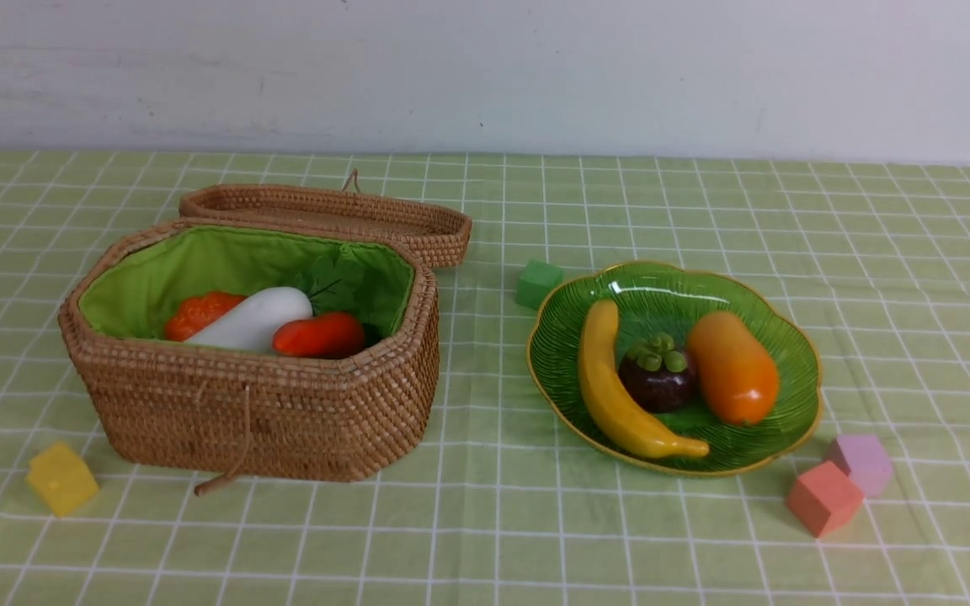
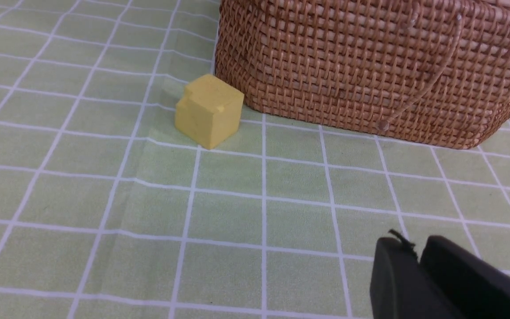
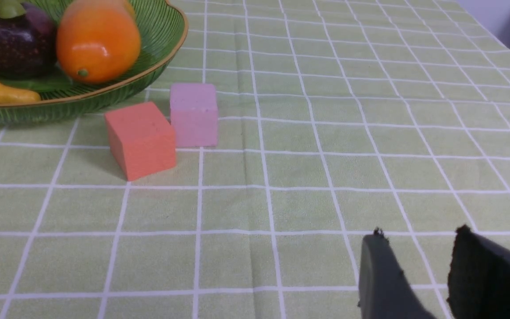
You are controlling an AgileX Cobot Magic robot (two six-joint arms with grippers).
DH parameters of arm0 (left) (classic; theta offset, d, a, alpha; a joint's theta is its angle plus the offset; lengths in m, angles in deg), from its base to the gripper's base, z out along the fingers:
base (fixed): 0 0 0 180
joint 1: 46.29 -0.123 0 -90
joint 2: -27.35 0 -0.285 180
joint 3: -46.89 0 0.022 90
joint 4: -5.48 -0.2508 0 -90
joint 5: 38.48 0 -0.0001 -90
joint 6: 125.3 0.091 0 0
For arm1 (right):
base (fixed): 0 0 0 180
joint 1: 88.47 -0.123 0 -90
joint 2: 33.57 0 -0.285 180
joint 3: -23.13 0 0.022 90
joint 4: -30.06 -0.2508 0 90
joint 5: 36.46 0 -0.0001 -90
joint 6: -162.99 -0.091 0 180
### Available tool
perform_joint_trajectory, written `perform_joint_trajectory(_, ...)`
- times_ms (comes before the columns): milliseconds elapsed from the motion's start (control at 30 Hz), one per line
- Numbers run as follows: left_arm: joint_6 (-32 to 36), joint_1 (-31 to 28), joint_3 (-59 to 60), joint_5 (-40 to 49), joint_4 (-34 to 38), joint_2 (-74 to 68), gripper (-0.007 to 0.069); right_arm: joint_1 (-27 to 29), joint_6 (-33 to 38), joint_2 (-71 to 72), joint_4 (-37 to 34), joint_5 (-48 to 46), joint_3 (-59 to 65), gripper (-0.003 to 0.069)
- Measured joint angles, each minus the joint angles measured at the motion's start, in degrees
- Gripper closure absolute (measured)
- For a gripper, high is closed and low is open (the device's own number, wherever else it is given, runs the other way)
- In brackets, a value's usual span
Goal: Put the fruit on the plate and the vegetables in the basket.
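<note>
Left gripper (image 2: 419,252), jaws nearly closed and empty, hovers low over the tablecloth (image 1: 485,522), near a yellow cube (image 1: 61,478) and the basket (image 1: 258,412). Inside the basket lie pumpkin (image 1: 199,313), radish (image 1: 253,320) and carrot (image 1: 319,335); its lid (image 1: 325,212) rests behind, off, leaving the opening free. A green cube (image 1: 538,283) sits between lid and plate (image 1: 792,421). On the plate: banana (image 1: 620,387), mangosteen (image 1: 658,374), mango (image 1: 733,366). Pink cube (image 1: 862,463) and orange cube (image 1: 823,498) touch beside it. Right gripper (image 3: 419,261), jaws partly open and empty, hovers clear. Sorting appears complete.
</note>
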Motion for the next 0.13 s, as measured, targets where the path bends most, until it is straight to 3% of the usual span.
perform_joint_trajectory(133, 0.0, 0.0, 0.0, 0.0, 0.0, 0.0, 0.0542, 0.0, 0.0, 0.0, 0.0, 0.0, 0.0, 0.0419)
